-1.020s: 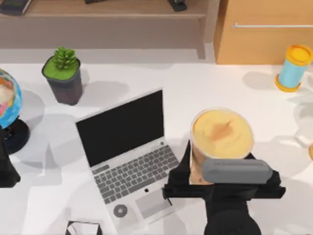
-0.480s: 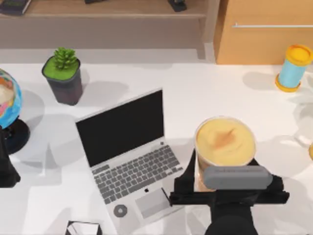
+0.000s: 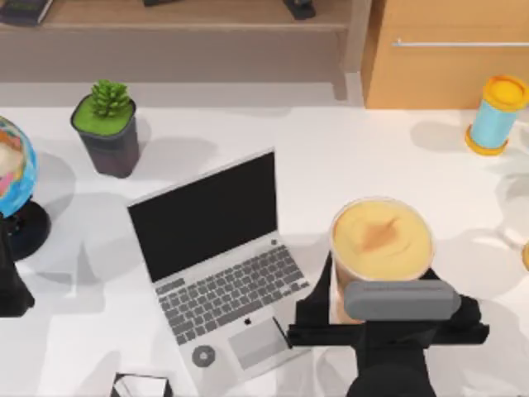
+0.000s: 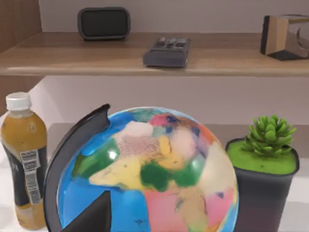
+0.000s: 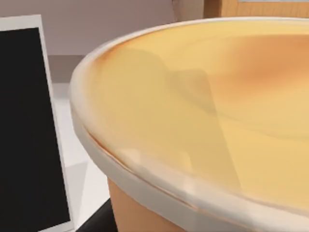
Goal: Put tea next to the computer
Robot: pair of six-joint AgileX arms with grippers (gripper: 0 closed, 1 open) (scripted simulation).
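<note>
The tea [image 3: 382, 240], a tapered peach-orange cup with a creamy yellow-orange top, is seen upright just to the right of the computer [image 3: 216, 266], near its keyboard edge and apart from it by a narrow strip of white table [image 3: 347, 149]. The right claw [image 3: 331, 298] is placed at the near side of the cup, its dark fingers set against the cup's sides, so that the tea is grasped. Whether the cup's base is resting on the table cannot be told.

In the right wrist view the cup's pale rim and creamy top [image 5: 203, 111] are shown close up, with the black screen of the computer [image 5: 29, 125] beside them.

The computer is shown open, its black screen facing the near right and its grey keyboard and light trackpad toward the near edge.

The left arm is parked at the table's left edge, beside a globe [image 3: 15, 178]; the state of its claw cannot be told. In the left wrist view the globe [image 4: 149, 179] is flanked by a bottle [image 4: 23, 159] and a potted plant [image 4: 264, 169].

A blue cylinder with yellow ends [image 3: 496, 114] is found at the far right, well apart from the tea.
</note>
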